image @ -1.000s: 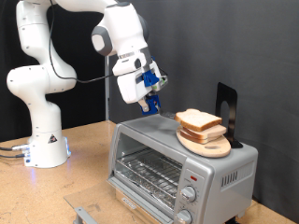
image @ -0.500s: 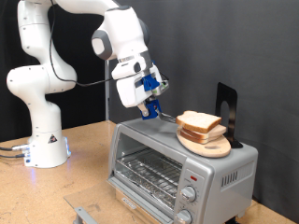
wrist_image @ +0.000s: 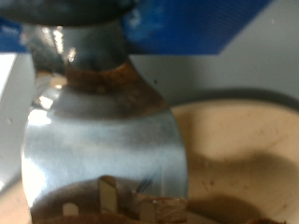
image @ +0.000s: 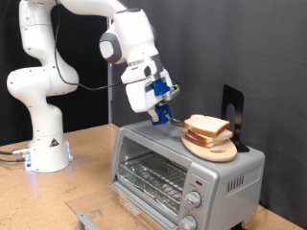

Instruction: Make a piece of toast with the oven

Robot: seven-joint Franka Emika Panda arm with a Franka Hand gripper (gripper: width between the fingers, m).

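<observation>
A white robot arm (image: 43, 77) is shown mounted on a light wooden tabletop (image: 82, 168), against a black backdrop (image: 259, 48) that fills the exterior view's right and top. The oven (image: 187, 171), a silver box with a glass door (image: 149, 177) and a wire rack behind it, is set on the tabletop at the exterior view's lower right. Two round knobs (image: 193, 211) and a small red light (image: 198, 181) are seen on its front panel. The door is open, folded down in front of the oven.

On the oven's roof a round wooden board (image: 210, 147) is placed, and the piece of toast (image: 204, 125) is stacked on it with other slices, pale with a tan crust. A dark upright stand (image: 231, 113) is placed just behind the board.

The gripper (image: 159, 116) is held above the oven's roof, just beside the bread on the exterior view's left. A metal spatula (image: 163, 96) is clamped in the jaws, its end pointed down toward the oven's top. In the wrist view the tool's broad, shiny metal blade (wrist_image: 103, 140) fills the picture, with a blurred pale surface behind it.
</observation>
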